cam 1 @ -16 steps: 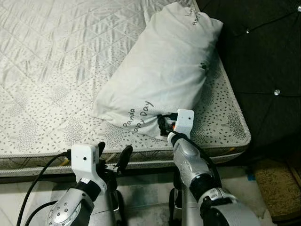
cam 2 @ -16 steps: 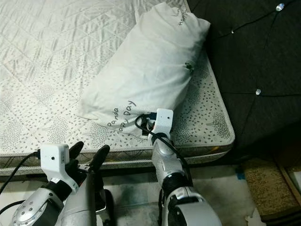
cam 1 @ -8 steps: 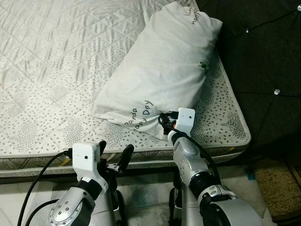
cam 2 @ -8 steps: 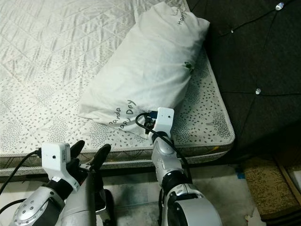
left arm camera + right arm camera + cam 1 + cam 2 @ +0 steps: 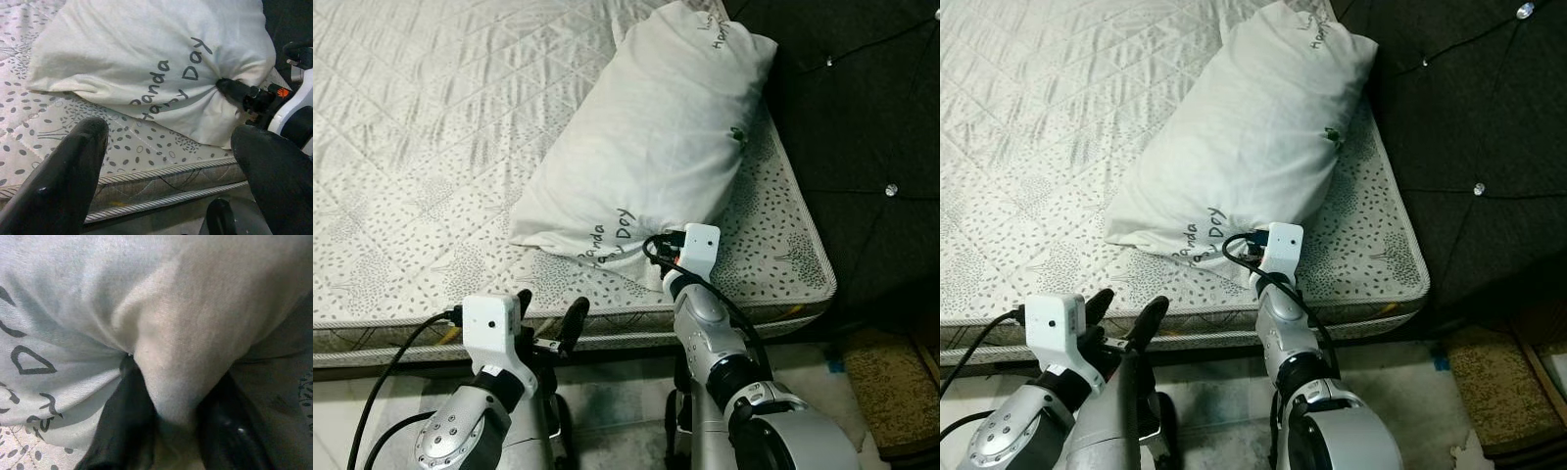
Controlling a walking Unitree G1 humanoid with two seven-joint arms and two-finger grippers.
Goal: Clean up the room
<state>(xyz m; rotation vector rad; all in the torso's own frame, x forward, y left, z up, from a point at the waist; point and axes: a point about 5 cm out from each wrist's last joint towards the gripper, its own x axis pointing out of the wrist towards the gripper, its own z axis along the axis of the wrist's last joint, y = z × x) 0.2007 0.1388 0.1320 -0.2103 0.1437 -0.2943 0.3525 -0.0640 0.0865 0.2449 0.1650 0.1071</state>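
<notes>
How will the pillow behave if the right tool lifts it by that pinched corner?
The pillow is probably floppy: its cloth bunches and creases where the right tool pinches it. It is likely light for its bulk, as it looks plump and soft. It may sag and drag across the mattress rather than lift whole.

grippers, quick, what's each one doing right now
Left tool: open, empty, hanging by the mattress edge.
Right tool: shut on a fold of the white pillow.

pillow (image 5: 146, 58) | txt: "Panda", "Day" | mid word partly hidden
</notes>
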